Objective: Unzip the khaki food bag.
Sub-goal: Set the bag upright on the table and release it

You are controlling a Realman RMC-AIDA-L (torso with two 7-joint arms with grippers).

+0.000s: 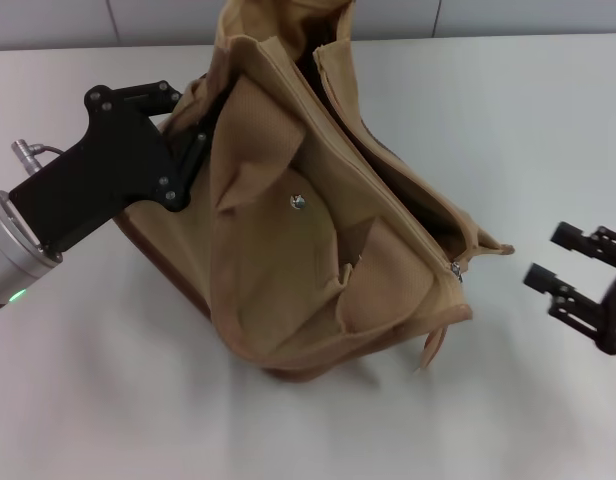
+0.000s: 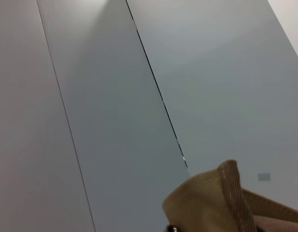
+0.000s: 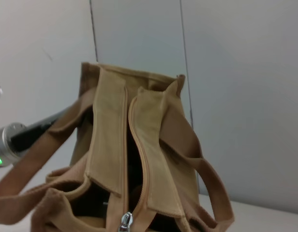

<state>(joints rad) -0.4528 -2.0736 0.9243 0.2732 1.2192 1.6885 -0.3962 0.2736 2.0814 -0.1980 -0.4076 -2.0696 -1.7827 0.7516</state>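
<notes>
left claw (image 1: 193, 130) is clamped on the khaki bag (image 1: 318, 230), zipper gaping open; right claw (image 1: 560, 258) hangs open beside it over the desk (image 1: 108, 400).

a bare test lab, likely: a plain white counter (image 1: 548, 130) backed by grey seamed wall panels (image 2: 212, 72).

White bench (image 1: 108, 400), plain and matte, khaki food bag (image 1: 318, 250) resting directly on it near the middle, slumped and tilted, soft shadow beneath.
</notes>
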